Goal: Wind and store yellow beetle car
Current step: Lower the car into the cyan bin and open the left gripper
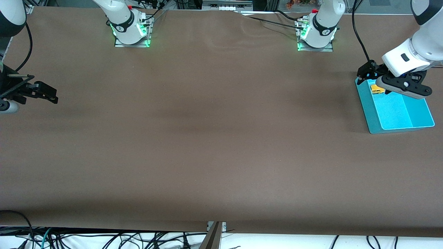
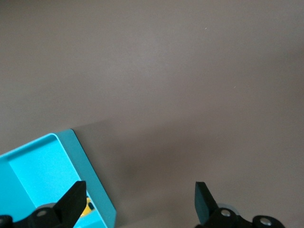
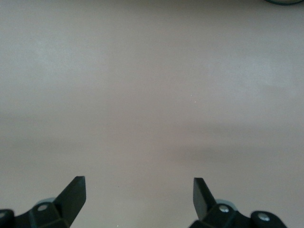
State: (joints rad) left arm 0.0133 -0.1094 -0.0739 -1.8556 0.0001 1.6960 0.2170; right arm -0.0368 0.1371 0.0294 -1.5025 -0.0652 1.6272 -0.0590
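The yellow beetle car [image 1: 377,89] lies inside the cyan bin [image 1: 367,112], at the bin's end farther from the front camera. In the left wrist view a sliver of the car [image 2: 87,209] shows inside the bin's wall [image 2: 90,175], beside one fingertip. My left gripper [image 1: 367,72] hangs open and empty high above the bin's farther corner, holding nothing; in its own view it [image 2: 140,199] straddles the bin's edge and bare table. My right gripper [image 1: 51,95] is open and empty, waiting above the table at the right arm's end; its view [image 3: 139,197] shows only table.
The brown table cloth [image 1: 214,138] fills the middle. The two arm bases [image 1: 131,29] [image 1: 316,33] stand along the edge farthest from the front camera. Cables hang below the table's near edge [image 1: 104,238].
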